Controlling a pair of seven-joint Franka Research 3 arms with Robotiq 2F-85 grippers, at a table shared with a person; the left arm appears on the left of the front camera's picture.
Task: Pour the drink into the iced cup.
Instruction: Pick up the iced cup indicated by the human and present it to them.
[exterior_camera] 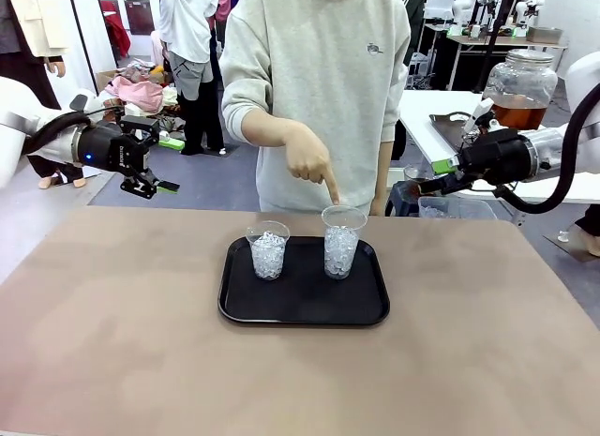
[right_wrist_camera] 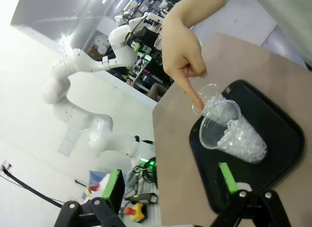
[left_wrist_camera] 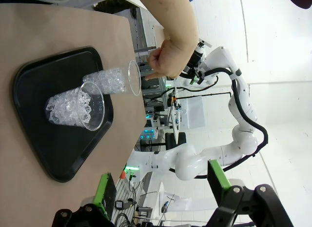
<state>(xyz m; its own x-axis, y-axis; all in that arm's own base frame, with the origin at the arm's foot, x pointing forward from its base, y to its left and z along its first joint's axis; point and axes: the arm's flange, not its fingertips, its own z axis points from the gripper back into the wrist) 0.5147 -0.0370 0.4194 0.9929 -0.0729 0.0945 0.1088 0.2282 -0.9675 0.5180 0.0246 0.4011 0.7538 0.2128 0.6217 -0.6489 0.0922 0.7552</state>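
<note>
**A finger pointing out one iced cup, the drink waiting off to the side**

A black tray (exterior_camera: 305, 303) is sitting in the middle of the brown table (exterior_camera: 131, 352), and two clear plastic cups are standing upright on it, side by side but apart, both loaded with ice. The person across the table is reaching down with one hand (exterior_camera: 309, 159), fist curled and index finger stretched out, its tip coming right to the rim of the right cup (exterior_camera: 341, 241). I cannot tell whether it is actually touching. The left cup (exterior_camera: 268, 256) is getting no attention.

The drink (exterior_camera: 518, 114) is nowhere near the tray. It is sitting amber-brown in the bottom half of a big round glass jar (exterior_camera: 518, 80) with a metal lid (exterior_camera: 530, 56), on a white table behind the robot's right arm, well away from the cups.

Both arms are hanging in the air off the far corners of the table. The left gripper (exterior_camera: 157, 159) is hovering out at the left with its fingers spread wide and nothing between them. The right gripper (exterior_camera: 433, 173) is pointing in from the right, in front of the jar and lower down, its fingers likewise parted and holding nothing. Its wrist camera is looking down at the tray and the pointing finger.
</note>
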